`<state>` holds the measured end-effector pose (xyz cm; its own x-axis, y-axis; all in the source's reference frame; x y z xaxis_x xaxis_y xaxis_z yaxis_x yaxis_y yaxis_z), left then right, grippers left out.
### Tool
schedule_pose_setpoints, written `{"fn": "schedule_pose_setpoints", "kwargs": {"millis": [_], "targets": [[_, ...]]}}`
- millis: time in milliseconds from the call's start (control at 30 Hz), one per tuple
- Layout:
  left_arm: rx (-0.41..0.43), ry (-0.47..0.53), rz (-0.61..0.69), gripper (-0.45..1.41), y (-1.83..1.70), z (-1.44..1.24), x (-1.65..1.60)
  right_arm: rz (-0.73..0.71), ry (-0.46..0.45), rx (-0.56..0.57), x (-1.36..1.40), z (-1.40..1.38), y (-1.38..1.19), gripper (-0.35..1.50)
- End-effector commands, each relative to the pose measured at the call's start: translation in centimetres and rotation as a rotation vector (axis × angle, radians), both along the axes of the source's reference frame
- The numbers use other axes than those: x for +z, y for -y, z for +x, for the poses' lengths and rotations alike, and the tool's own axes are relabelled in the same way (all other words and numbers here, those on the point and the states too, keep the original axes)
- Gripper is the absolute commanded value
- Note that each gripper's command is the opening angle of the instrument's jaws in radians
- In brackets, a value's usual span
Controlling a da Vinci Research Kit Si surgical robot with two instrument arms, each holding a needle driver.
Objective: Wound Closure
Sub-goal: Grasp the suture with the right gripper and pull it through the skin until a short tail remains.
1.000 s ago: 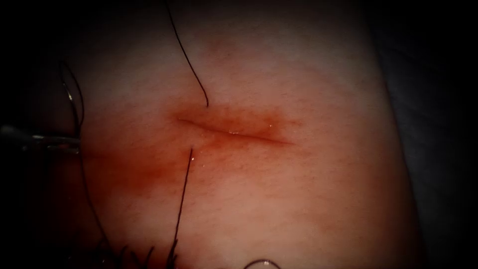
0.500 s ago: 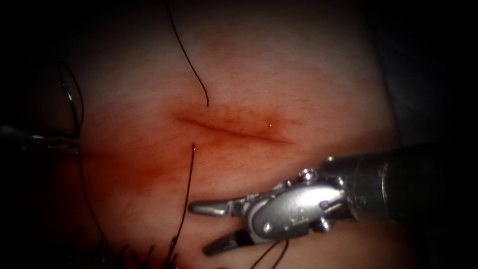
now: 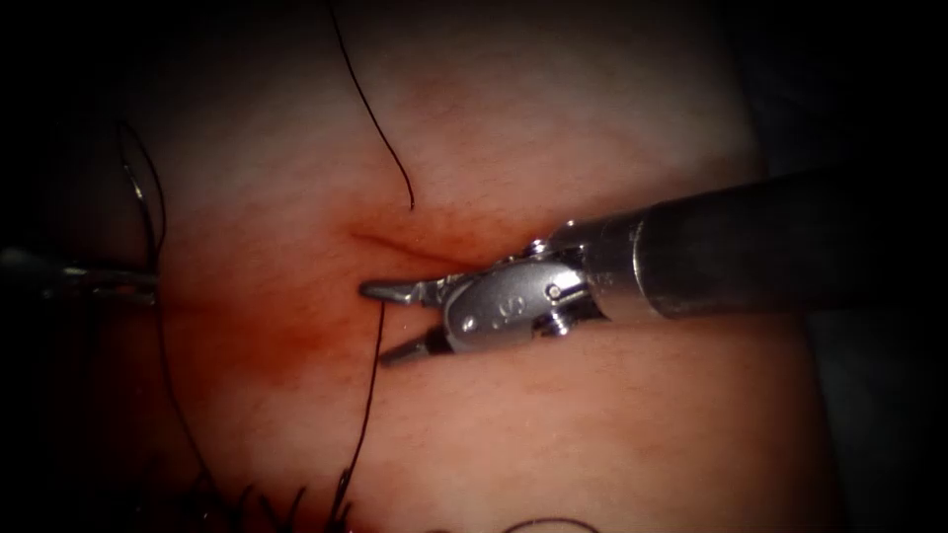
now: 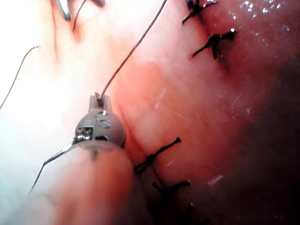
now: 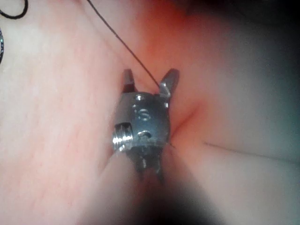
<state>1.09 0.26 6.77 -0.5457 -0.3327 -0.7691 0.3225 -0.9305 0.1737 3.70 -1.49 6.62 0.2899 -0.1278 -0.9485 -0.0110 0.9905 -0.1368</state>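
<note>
The cut (image 3: 395, 247) runs across the tissue (image 3: 553, 434) with red fluid around it. One thread strand (image 3: 375, 118) enters above the cut. A second strand (image 3: 367, 395) leaves the tissue just below it. My right tool (image 3: 375, 324) lies over the cut's right part, jaws open on either side of that lower strand, holding nothing; the thread (image 5: 136, 61) passes between the open jaws (image 5: 150, 77). At the far left my left tool (image 3: 148, 281) is shut on thread (image 4: 131, 51), seen at its tip (image 4: 101, 99). The curved needle (image 3: 135, 186) arcs just above it, outside the tissue.
Several dark tied stitches (image 4: 157, 154) line the closed stretch of the wound, seen also at the lower edge in the endoscope view (image 3: 286, 503). A thread loop (image 3: 543, 523) lies at the bottom edge. The right shaft (image 3: 750, 247) crosses the tissue's right half.
The right tool came in from the lower right with open jaws and moved up and left until its jaws stood astride the lower thread strand. The left tool and needle stayed put.
</note>
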Motion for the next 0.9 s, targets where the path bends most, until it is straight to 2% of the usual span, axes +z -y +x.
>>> {"fn": "schedule_pose_setpoints", "kwargs": {"millis": [33, 100, 300, 500, 533, 667, 900], "targets": [[0.000, 0.001, 0.000, -0.45, 0.00, -0.05, 0.06, 0.002, -0.001, -0.011, 0.00, 0.06, 0.06, 0.68], [0.000, 0.001, 0.000, -0.45, 0.00, -0.05, 0.06, 0.004, 0.021, -0.040, -0.04, 0.04, 0.09, -0.35], [0.001, 0.001, 0.000, -0.45, 0.00, -0.05, 0.06, -0.008, 0.030, -0.073, -0.27, -0.02, 0.29, -0.35], [0.000, 0.001, 0.000, -0.45, 0.00, -0.05, 0.06, -0.016, 0.012, -0.101, -0.71, -0.12, 0.66, -0.35], [0.000, 0.001, 0.000, -0.45, 0.00, -0.06, 0.06, 0.010, 0.009, -0.100, -0.85, -0.12, 0.78, -0.35], [-0.001, 0.000, 0.000, -0.45, 0.00, -0.06, 0.07, 0.031, -0.009, -0.130, -1.21, -0.04, 1.13, -0.35], [0.000, 0.000, 0.000, -0.45, 0.00, -0.06, 0.07, 0.012, -0.033, -0.195, -1.70, 0.11, 1.54, -0.35]]}}
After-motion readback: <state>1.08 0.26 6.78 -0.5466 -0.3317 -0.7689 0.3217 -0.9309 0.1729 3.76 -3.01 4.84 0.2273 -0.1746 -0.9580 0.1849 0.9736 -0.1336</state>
